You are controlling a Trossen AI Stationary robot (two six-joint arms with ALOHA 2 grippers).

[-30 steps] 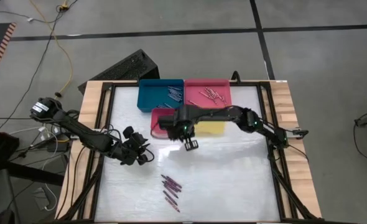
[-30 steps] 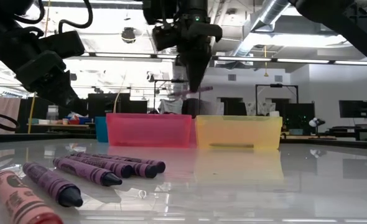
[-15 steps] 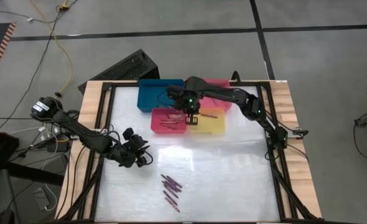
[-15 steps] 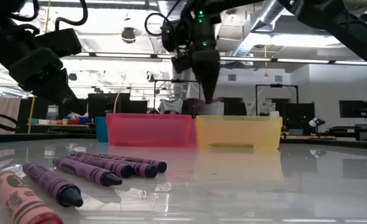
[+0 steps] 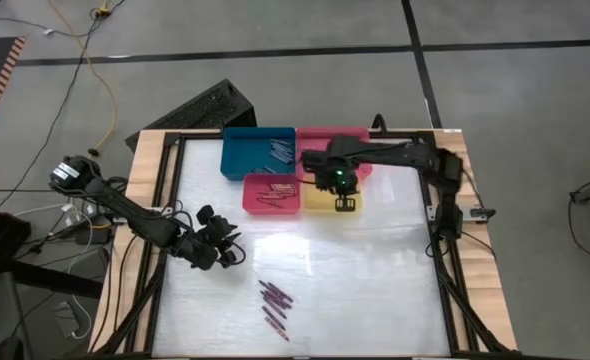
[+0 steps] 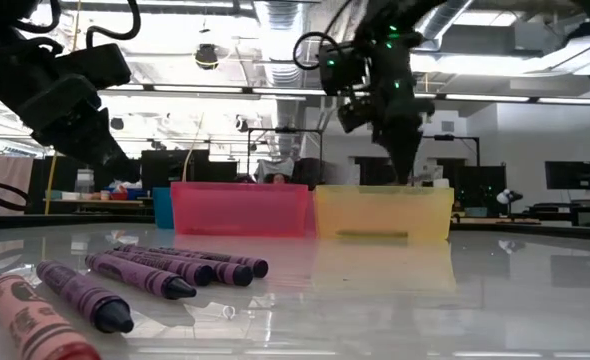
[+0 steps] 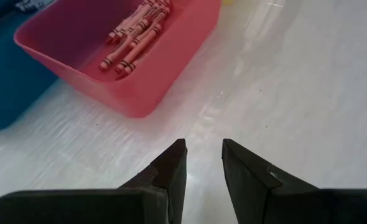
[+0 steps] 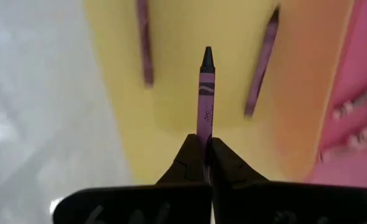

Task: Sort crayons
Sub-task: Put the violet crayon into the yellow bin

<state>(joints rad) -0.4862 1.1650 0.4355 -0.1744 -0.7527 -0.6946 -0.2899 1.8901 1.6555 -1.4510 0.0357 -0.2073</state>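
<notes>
My right gripper hangs over the yellow tray, shut on a purple crayon. Two more purple crayons lie on that tray's floor. The red tray holds several reddish crayons. The blue tray and the pink tray behind also hold crayons. Several purple and pink crayons lie loose on the table near its front edge. My left gripper stands open over the bare table, left of the red tray, with nothing between its fingers. My right gripper pinches the purple crayon by its blunt end between its two fingertips. The fingers come from above, pointing down. The crayon sticks out sideways from them, its dark tip away from the fingers, lifted clear above the yellow tray's floor.
The four trays stand in a block at the table's far middle. A black frame and wooden rails border the white table top. Open table top lies between the trays and the loose crayons.
My right gripper has carried the purple crayon from the table just in front of the red and yellow trays toward the far and right edges, to above the yellow tray, rolling somewhat on the way. The crayon stays pinched and clear. The left arm has kept still.
</notes>
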